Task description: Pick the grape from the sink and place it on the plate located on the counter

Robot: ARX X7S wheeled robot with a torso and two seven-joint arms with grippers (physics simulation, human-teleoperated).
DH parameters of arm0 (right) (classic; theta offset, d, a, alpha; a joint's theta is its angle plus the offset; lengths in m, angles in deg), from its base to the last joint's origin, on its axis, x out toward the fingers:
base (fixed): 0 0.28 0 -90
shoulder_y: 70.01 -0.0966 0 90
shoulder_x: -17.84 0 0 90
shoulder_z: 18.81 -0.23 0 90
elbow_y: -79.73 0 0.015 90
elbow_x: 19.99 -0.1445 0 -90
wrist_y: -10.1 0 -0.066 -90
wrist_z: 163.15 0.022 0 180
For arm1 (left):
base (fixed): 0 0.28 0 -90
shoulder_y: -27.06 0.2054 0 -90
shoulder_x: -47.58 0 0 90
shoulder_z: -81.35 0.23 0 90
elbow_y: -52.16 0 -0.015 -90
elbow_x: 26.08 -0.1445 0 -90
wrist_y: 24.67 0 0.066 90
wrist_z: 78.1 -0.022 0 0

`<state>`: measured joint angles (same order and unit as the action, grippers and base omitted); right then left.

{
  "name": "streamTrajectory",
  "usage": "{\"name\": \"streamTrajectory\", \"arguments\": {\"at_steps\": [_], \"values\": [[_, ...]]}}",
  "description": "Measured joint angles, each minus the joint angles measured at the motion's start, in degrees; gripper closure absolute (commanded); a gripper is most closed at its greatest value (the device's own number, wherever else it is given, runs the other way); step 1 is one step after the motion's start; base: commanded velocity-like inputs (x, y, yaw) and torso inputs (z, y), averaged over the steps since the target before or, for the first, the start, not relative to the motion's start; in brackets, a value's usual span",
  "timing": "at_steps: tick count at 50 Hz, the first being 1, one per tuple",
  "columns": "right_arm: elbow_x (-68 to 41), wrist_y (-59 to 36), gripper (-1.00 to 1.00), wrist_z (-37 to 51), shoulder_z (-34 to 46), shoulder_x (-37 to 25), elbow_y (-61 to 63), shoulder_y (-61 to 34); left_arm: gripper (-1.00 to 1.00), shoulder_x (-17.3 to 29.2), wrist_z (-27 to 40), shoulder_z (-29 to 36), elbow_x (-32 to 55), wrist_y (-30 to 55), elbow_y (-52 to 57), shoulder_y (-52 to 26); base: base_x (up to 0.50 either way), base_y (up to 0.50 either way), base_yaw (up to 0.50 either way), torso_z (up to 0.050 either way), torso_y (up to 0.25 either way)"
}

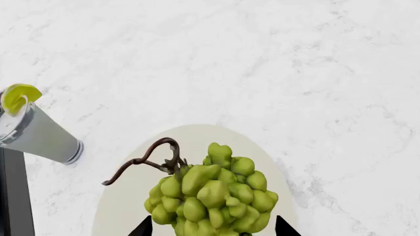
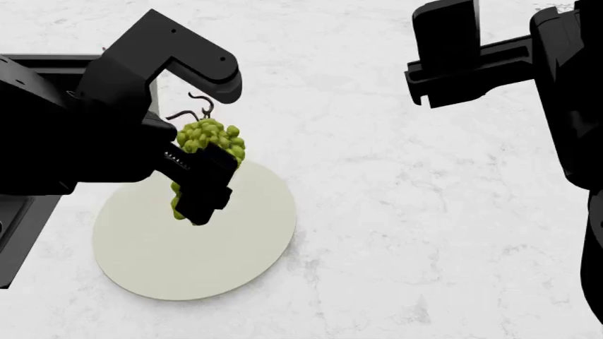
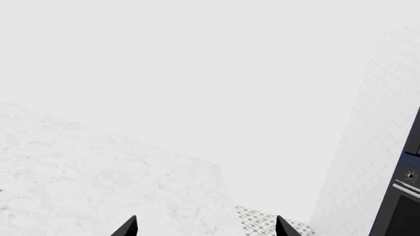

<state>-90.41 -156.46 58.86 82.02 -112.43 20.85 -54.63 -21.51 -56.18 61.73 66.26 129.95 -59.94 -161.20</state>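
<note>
The grape (image 1: 210,196), a yellow-green bunch with a curly brown stem, hangs between the fingers of my left gripper (image 1: 215,229), which is shut on it. In the head view the grape (image 2: 209,138) is held just above the far edge of the cream-white plate (image 2: 188,254). The plate (image 1: 125,206) lies flat on the white marble counter (image 2: 424,212). A strip of the black sink (image 2: 14,247) shows at the left edge. My right gripper (image 3: 205,229) is open and holds nothing, raised well above the counter.
A tall glass (image 1: 39,132) with a lime wedge (image 1: 19,96) on its rim stands on the counter beside the sink edge (image 1: 13,196), close to the plate. The right arm (image 2: 565,92) hangs over the far right. An oven front (image 3: 404,196) shows past the counter's end.
</note>
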Motion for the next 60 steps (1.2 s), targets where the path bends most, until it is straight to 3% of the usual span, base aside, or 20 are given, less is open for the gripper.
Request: {"name": "streamTrajectory", "arguments": {"at_steps": [60], "values": [[0.7, 3.6, -1.00, -0.3, 0.8, -1.9, 0.0, 3.1, 1.00, -17.4, -30.6, 10.9, -12.8, -3.8, -44.1, 3.1, 0.00, 0.00, 0.00, 0.000, 0.000]]}}
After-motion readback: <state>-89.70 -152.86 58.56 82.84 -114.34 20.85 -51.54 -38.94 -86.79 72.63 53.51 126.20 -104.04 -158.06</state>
